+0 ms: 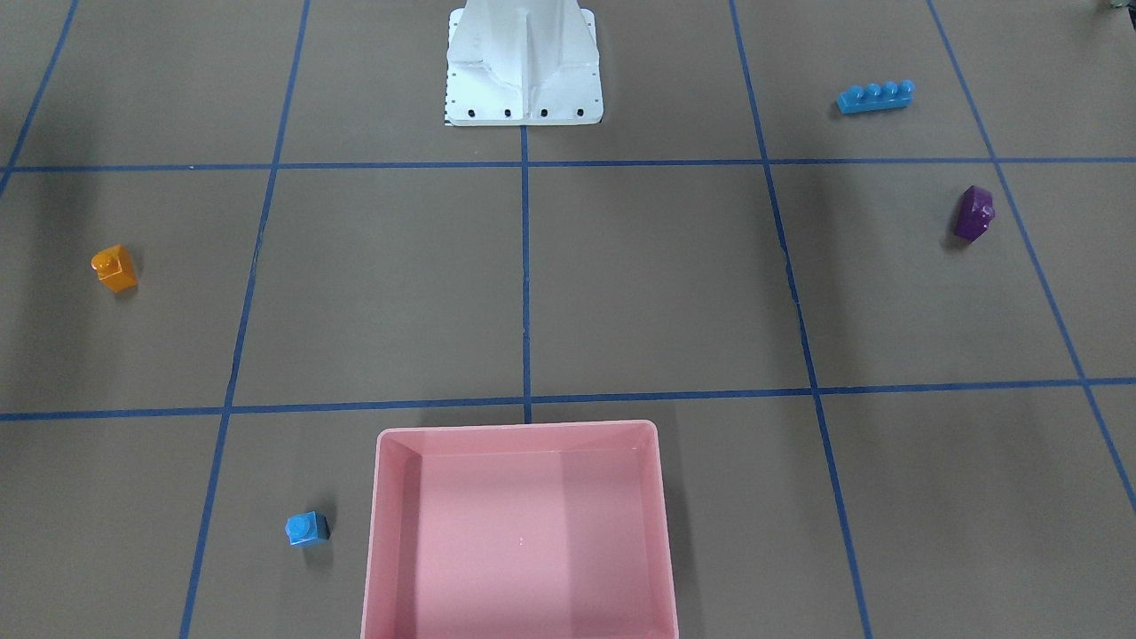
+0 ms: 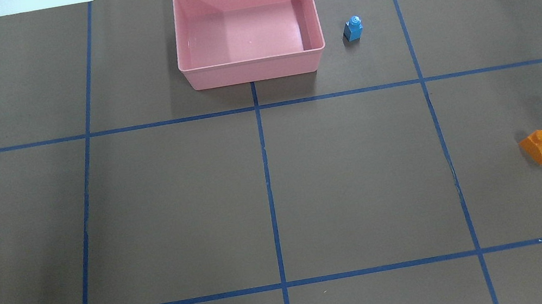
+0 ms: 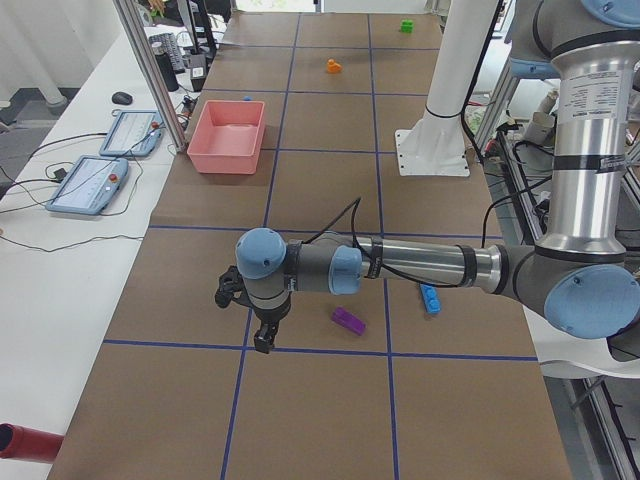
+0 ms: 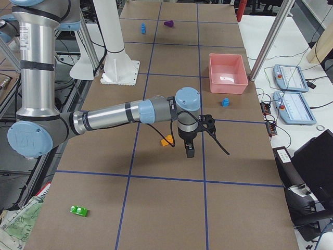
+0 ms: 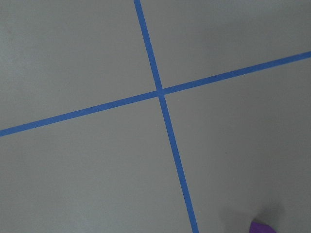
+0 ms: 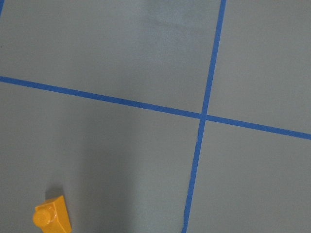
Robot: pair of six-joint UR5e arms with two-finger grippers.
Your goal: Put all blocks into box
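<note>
The empty pink box (image 1: 524,532) (image 2: 248,34) stands at the table's far side. A tiny blue cube (image 1: 307,528) (image 2: 353,29) sits beside it. The orange block (image 1: 115,268) (image 6: 51,217) lies on the robot's right, close to my right gripper (image 4: 190,152), which points down. The purple block (image 1: 974,213) (image 3: 348,319) and the long blue bar (image 1: 875,96) (image 3: 429,298) lie on the robot's left, near my downward-pointing left gripper (image 3: 262,343). A green block (image 4: 78,210) rests at the far right end. Both grippers show only in side views, so I cannot tell their state.
The white robot base (image 1: 524,80) stands at the table's robot side. Blue tape lines (image 2: 268,185) divide the brown tabletop into squares. Teach pendants (image 3: 90,185) lie on the white bench beyond the box, and a red cylinder (image 3: 25,442) lies at that bench's near end.
</note>
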